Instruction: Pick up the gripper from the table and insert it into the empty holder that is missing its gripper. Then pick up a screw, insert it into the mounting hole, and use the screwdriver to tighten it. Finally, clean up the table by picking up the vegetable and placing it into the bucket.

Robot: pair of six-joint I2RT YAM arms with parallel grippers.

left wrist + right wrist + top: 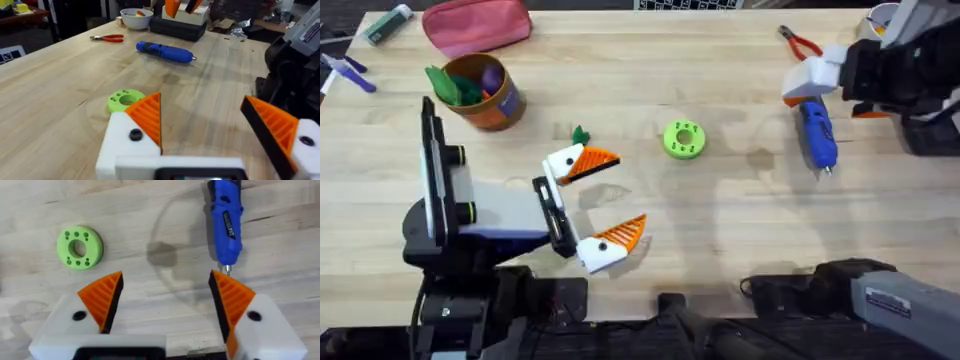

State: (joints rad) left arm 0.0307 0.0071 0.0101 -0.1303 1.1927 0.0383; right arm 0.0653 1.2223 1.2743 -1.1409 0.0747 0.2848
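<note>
My left gripper (628, 195) (205, 120) lies open near the table's front, with white blocks and orange ribbed pads. A small dark green vegetable (580, 134) peeks out just behind its far finger. The orange-brown bucket (488, 92) stands at the back left and holds green and purple toys. The blue screwdriver (817, 135) (165, 51) (225, 220) lies at the right. My right gripper (807, 92) (182, 6) (165, 295) hovers open above it, the bit tip close to one pad. The loose gripper, the empty holder and the screw are out of view.
A bright green disc (683, 140) (124, 99) (79, 247) sits mid-table. Red-handled pliers (800, 42) (107, 38) lie at the back right near a white bowl (136, 17). A pink pouch (475, 25) and pens (345, 70) are at the back left.
</note>
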